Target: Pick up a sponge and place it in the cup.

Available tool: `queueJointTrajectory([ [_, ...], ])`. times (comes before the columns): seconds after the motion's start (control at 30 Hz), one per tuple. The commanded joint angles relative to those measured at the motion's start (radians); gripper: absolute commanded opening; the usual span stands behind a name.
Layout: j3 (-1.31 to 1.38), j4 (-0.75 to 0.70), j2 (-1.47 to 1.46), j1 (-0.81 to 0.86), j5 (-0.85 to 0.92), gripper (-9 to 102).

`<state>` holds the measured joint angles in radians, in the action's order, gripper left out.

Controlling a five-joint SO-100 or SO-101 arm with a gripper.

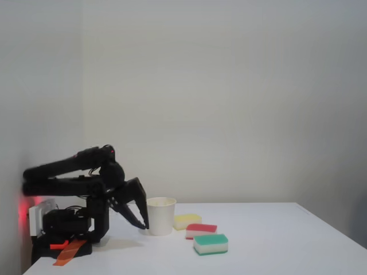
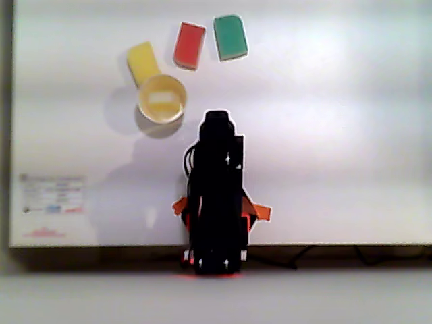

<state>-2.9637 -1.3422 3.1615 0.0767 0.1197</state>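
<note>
Sponge: small yellow block sponge (image 2: 143, 63) lies beyond the white paper cup (image 2: 162, 99), long axis running away from me.
My gripper (image 1: 141, 220): fingers closed, empty, beside the cup.

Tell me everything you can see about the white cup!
The cup is a plain white paper-looking cup, slightly tapered, with a rolled rim. It stands upright and open on the white table. From above, its inside looks yellowish with a small pale patch at the bottom; what that patch is cannot be told. The yellow sponge lies right beside it, close or touching. The black gripper hangs next to it in the fixed view.
</note>
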Motion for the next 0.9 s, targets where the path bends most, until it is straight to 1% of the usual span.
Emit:
queueJointTrajectory([
  [0.0,-0.052,-0.063,0.106,0.015,0.02,0],
  [0.1,-0.078,-0.055,0.106,0.029,0.038,0],
  [0.17,-0.126,0.003,0.106,0.031,0.037,0],
  [0.2,-0.126,0.009,0.101,0.035,0.034,0],
  [0.43,-0.127,-0.048,0.103,0.043,0.018,0],
  [0.87,-0.127,-0.049,0.103,0.038,0.017,0],
])
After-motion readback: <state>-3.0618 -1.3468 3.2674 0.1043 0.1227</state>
